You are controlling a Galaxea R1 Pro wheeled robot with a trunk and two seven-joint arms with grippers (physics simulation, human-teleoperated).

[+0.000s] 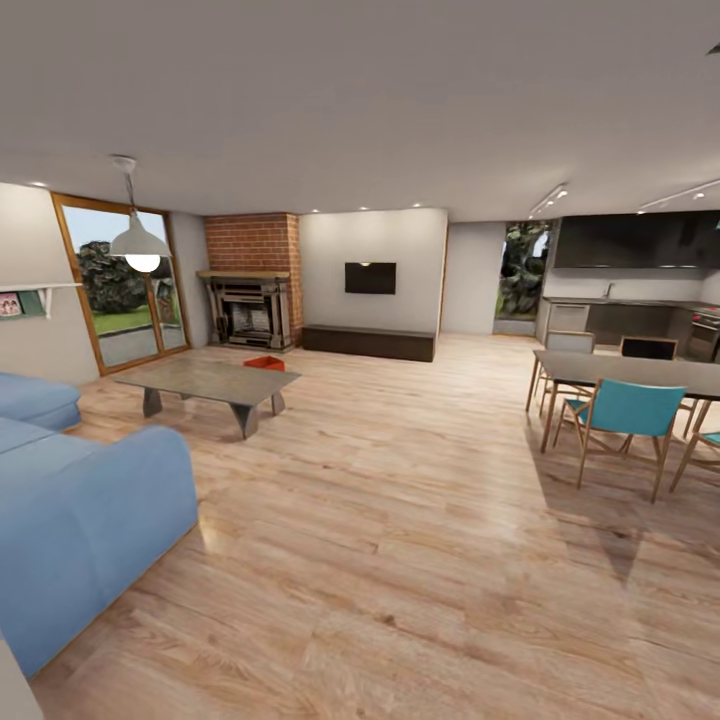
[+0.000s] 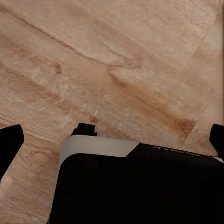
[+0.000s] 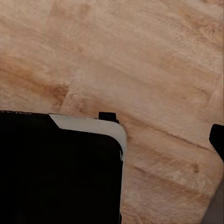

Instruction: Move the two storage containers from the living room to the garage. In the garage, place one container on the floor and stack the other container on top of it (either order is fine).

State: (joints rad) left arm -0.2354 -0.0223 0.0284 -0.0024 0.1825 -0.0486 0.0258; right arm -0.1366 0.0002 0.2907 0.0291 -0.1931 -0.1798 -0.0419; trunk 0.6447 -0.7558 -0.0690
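Orange storage container (image 1: 264, 363) (partly hidden) behind coffee table (image 1: 215, 381)

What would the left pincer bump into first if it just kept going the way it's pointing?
Most likely the wood plank floor: the left wrist view looks straight at bare planks beyond the robot's black body, with nothing between. How far off the floor is cannot be judged.

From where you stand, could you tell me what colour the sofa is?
The sofa is plain light blue, best seen in the head view.
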